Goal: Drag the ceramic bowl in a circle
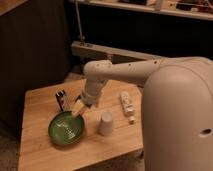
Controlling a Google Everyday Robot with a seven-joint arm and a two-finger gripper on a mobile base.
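Your ceramic bowl (66,129) sits at the front left of the wooden table (40,107). The gripper (78,109) hangs just over its far right rim, jaws spread wide with nothing in them. If you come down off-centre on that glossy rim, the bowl will likely tip or skate away instead of following you. Mind the circle too: the upturned white cup (105,123) stands just beside the bowl on its right and a small dark object (61,99) sits just behind it, so a wide sweep could knock either.
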